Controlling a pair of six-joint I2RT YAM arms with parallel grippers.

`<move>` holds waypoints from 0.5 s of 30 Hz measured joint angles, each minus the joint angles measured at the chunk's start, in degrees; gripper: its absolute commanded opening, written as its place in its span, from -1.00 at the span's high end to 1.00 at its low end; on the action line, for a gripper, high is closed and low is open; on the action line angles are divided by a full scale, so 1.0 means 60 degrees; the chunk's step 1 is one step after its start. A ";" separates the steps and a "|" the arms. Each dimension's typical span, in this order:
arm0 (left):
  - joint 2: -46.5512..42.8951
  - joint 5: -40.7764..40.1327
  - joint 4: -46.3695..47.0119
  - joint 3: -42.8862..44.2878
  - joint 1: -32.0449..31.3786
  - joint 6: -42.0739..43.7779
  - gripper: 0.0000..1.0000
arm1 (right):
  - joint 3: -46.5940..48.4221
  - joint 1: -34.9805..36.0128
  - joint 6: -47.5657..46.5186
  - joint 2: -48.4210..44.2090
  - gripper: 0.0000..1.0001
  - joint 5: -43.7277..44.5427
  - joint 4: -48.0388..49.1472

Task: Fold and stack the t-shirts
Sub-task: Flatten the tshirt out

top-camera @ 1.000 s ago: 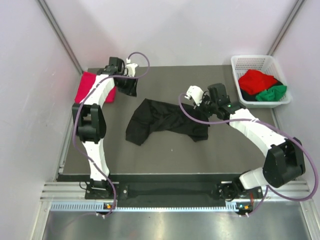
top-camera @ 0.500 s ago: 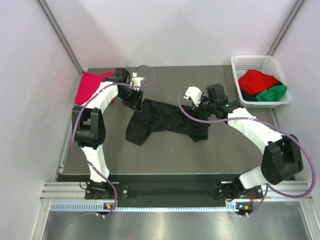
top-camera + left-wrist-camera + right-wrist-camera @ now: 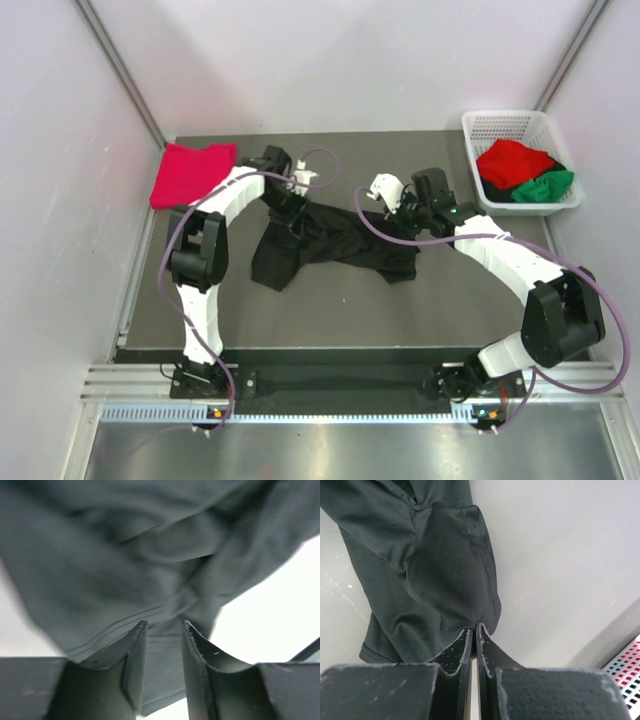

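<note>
A black t-shirt lies crumpled in the middle of the dark table. My left gripper is open over its far left edge. In the left wrist view the fingers stand apart, with the shirt's hemmed edge between and beyond them. My right gripper is shut on the shirt's right edge. The right wrist view shows the pads pinching black cloth. A crimson-pink t-shirt lies folded at the far left. Red and green t-shirts lie in the basket.
A white mesh basket stands at the far right corner, and its corner also shows in the right wrist view. Pale walls close in the table on the left, back and right.
My left arm has swung right, away from the crimson-pink t-shirt, and its gripper now sits on the black t-shirt's far left edge. My right arm has not moved.
</note>
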 measured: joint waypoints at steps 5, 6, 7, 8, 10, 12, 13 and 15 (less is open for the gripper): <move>0.0011 0.0004 -0.0095 0.0015 -0.0670 0.0011 0.25 | -0.0004 -0.0004 -0.0007 0.0000 0.97 0.0004 0.0018; 0.0029 0.0000 -0.0124 0.0022 -0.0703 0.0011 0.23 | -0.0007 0.0000 -0.0011 0.0000 0.97 0.0007 0.0015; 0.0047 -0.0011 -0.0138 0.0029 -0.0707 0.0011 0.21 | -0.0007 -0.0004 -0.0011 0.0000 0.97 0.0004 0.0015; 0.0080 -0.0044 -0.0168 0.0036 -0.0707 0.0011 0.18 | -0.0044 -0.0004 -0.0015 -0.0011 0.96 0.0007 0.0055; 0.0160 -0.0117 -0.0208 0.0080 -0.0707 0.0011 0.09 | -0.0120 -0.0004 -0.0018 -0.0029 0.97 0.0004 0.0066; 0.0302 -0.0200 -0.0219 0.0149 -0.0718 0.0007 0.05 | -0.0211 -0.0004 -0.0018 -0.0033 0.97 0.0004 0.0051; 0.0379 -0.0248 -0.0244 0.0208 -0.0729 0.0004 0.05 | -0.0255 -0.0004 -0.0018 -0.0036 0.96 0.0004 0.0062; 0.0565 -0.0361 -0.0237 0.0299 -0.0787 0.0007 0.04 | -0.0310 -0.0004 -0.0018 -0.0036 0.97 0.0004 0.0044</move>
